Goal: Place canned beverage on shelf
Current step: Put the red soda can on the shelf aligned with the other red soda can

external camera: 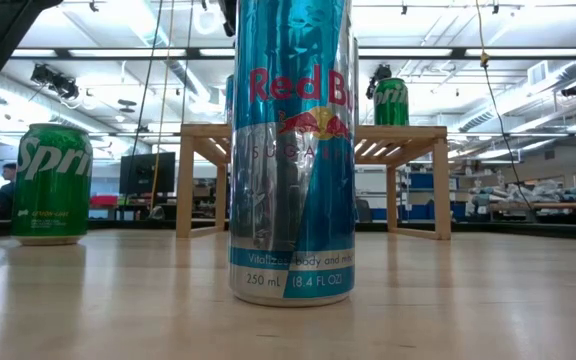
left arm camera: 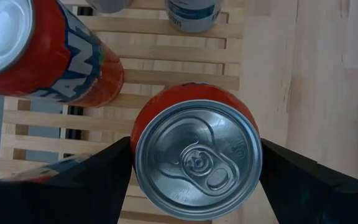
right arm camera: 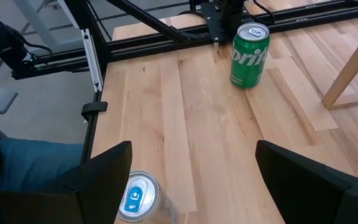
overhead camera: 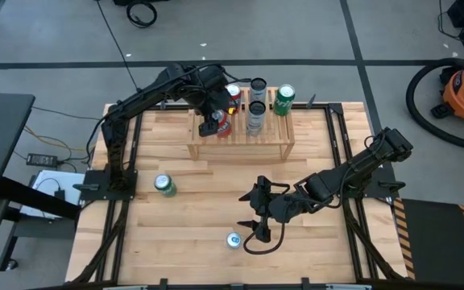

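The wooden slatted shelf (overhead camera: 240, 137) stands at the table's far middle. My left gripper (overhead camera: 215, 126) reaches over its left part and is shut on a red can (left arm camera: 197, 158), seen top up. Beside it on the shelf stands a second red can (left arm camera: 48, 53). A tall blue-and-silver can (overhead camera: 233, 239) stands on its base near the table's front edge, filling the low view (external camera: 290, 150). My right gripper (overhead camera: 256, 216) hangs open just above and to the right of it; in its wrist view the can top (right arm camera: 138, 198) shows by one finger, apart from it. My left gripper pinches the red can between its two fingers, one on each side of the can's wall (left arm camera: 138, 121) just under the top rim. The fingers come from above, slanting down. The can is upright over the shelf's slats; whether its base rests on them I cannot tell.
Two silver cans (overhead camera: 256, 103) and a green can (overhead camera: 284, 98) stand on the shelf's right half. Another green can (overhead camera: 164, 185) stands on the table's left part, with bare wood between it and the blue can. Black frame rails (right arm camera: 166, 34) edge the table.
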`<control>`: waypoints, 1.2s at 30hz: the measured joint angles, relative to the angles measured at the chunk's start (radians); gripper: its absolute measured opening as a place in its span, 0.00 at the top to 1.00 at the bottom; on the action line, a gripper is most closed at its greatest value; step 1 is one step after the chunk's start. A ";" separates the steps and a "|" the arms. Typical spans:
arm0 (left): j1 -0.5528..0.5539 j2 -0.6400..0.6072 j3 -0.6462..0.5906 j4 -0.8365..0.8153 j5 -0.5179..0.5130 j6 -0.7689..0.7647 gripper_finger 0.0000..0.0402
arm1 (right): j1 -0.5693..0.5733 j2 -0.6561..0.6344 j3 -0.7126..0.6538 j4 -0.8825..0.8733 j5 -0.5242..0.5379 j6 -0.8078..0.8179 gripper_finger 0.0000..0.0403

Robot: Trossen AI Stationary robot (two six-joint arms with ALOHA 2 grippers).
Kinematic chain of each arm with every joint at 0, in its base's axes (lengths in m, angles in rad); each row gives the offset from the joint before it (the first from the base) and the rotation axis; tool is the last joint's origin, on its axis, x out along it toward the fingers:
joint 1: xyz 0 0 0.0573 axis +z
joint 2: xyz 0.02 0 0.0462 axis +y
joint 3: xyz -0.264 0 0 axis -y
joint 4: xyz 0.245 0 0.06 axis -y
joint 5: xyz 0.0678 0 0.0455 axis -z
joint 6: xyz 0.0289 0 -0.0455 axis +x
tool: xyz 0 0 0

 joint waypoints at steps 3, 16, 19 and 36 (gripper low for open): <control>0.000 0.000 0.000 0.004 0.001 0.000 0.21 | 0.000 0.000 0.000 0.019 0.000 0.000 0.13; 0.001 0.010 -0.005 -0.008 -0.057 0.002 0.03 | 0.000 0.000 0.000 0.151 0.000 0.000 0.13; 0.009 0.006 -0.003 -0.008 -0.047 0.002 0.04 | 0.000 0.000 0.000 0.173 0.000 0.000 0.13; 0.011 0.000 -0.003 -0.054 -0.034 -0.022 0.07 | 0.000 0.000 0.000 0.219 0.000 0.000 0.13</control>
